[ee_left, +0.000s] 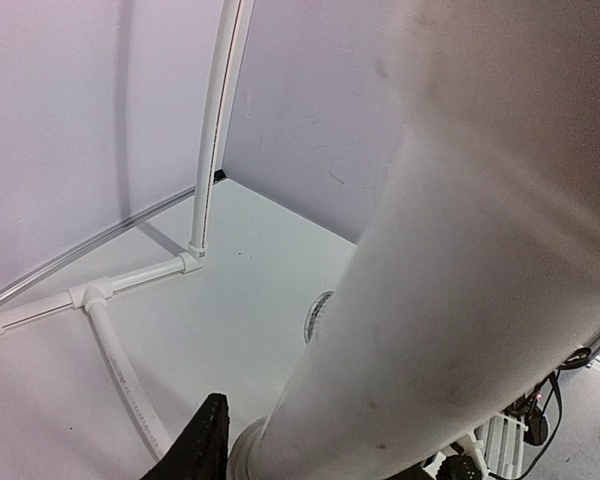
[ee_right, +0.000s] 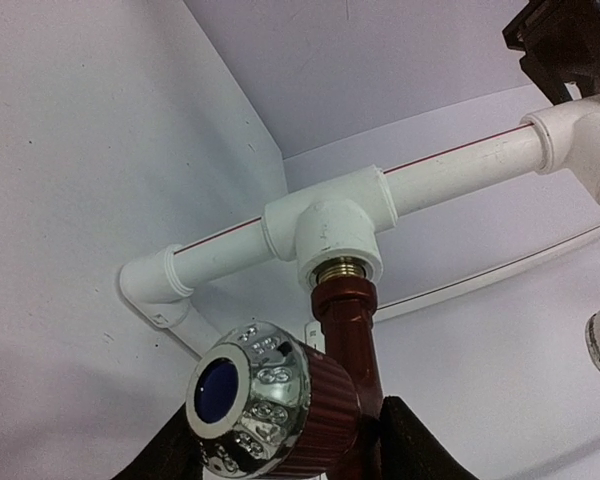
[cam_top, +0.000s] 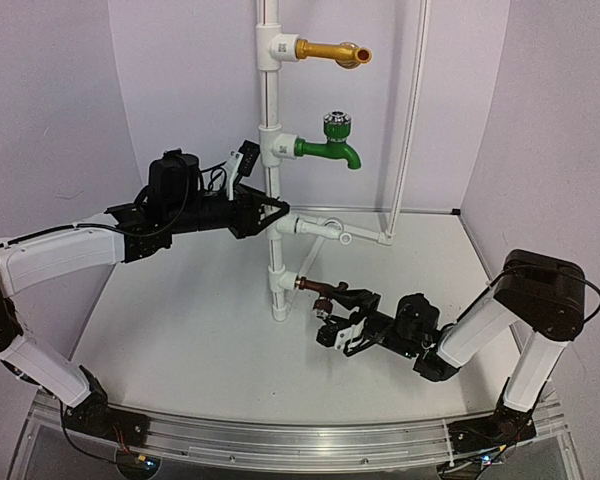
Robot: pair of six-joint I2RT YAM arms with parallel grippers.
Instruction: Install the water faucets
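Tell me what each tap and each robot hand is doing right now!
gold faucet: seated in the top fitting.
green faucet: seated in the second fitting.
brown faucet: end in the lowest fitting, brass thread showing.
left gripper: shut on the upright pipe.
right gripper: closing around the brown faucet.

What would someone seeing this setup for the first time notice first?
A tall white pipe stand rises from the table, with a gold faucet on top and a green faucet below it. Lower down, the right gripper is closing around a brown tap at the bottom fitting, while the left gripper clamps the stand.
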